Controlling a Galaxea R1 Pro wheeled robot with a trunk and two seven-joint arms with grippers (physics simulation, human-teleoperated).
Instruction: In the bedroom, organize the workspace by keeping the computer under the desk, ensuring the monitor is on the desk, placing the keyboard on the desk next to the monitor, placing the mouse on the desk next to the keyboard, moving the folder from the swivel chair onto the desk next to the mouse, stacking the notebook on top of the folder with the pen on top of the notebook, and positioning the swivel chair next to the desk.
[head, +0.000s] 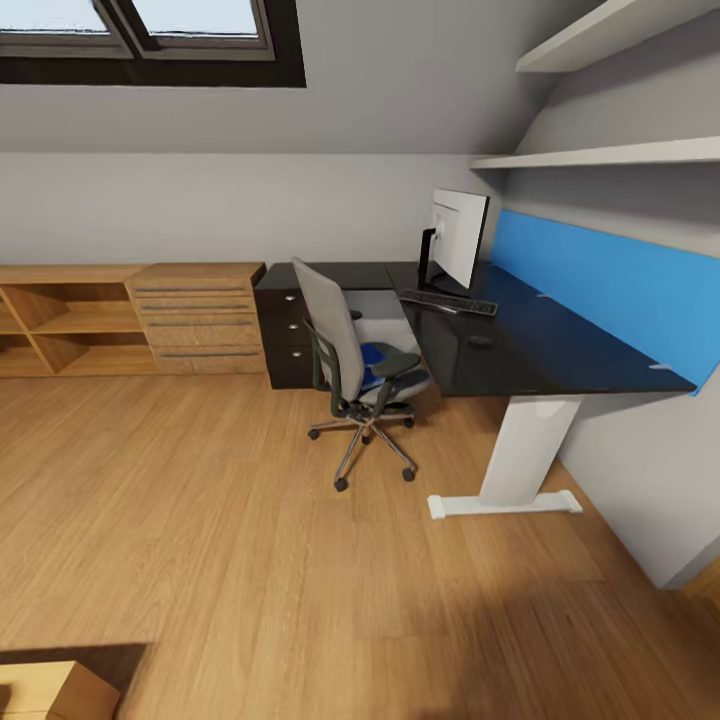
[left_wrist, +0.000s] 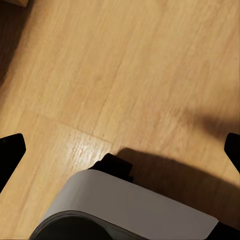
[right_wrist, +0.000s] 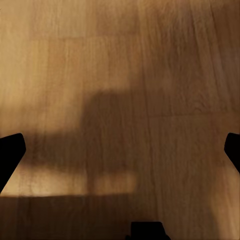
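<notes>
Light wood floor (head: 230, 520) – low wooden shelving (head: 120, 318) stood against grey wall, skylight (head: 150, 35) above, white wall shelves (head: 600, 155) at right.

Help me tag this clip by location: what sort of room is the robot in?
Probably an attic home office or study. A skylight sits in a sloped wall, a black desk carries a monitor and keyboard, and a swivel chair stands on the wood floor.

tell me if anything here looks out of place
One thing: a flat bright-blue folder lies on the seat of the grey upholstered swivel chair, not on the glossy black desk. The chair stands angled to the desk. The wide black-fronted monitor and slim dark keyboard sit upright and flat on the desktop.
</notes>
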